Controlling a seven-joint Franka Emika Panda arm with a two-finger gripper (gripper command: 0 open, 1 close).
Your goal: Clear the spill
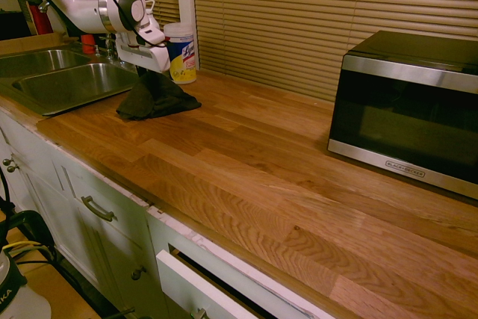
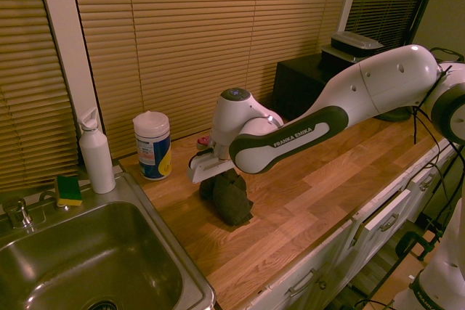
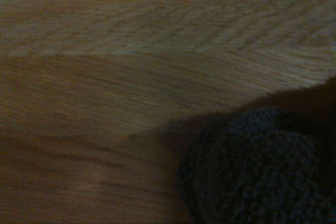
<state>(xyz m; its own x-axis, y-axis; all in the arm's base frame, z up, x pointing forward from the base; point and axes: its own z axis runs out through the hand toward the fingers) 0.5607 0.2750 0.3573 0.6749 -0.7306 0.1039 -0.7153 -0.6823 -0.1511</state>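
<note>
The wooden counter (image 1: 224,177) runs under the cloth, with its bare wood grain showing around it. Blinds (image 1: 276,28) hang behind the cloth, along the counter's back edge. The white arm (image 2: 356,96) reaches over the counter from in front of the cloth, its wrist directly above it. The sink (image 1: 67,87), steel with two basins, is set into the counter on one side of the cloth, near it; the microwave (image 1: 411,110), black with steel trim, stands on the opposite side, well apart from it. Below the counter's front edge, toward the microwave from the cloth, a white drawer (image 1: 194,282) is pulled partly out. The cloth (image 1: 157,98), dark and knitted-looking, lies bunched on the wood, rising to a peak under the gripper (image 1: 142,72), whose jaws are closed on that peak. The tub (image 2: 152,147), white-lidded with a blue and yellow label, stands upright behind the cloth, near it, toward the blinds. The white bottle (image 2: 97,156) stands upright at the sink's back corner, farther from the cloth than the tub. Past the bottle from the cloth are the faucet (image 2: 18,212) and, between these two, the green and yellow sponge (image 2: 68,191). Where the spill lies relative to the cloth, I cannot tell; it cannot be made out in any view.
</note>
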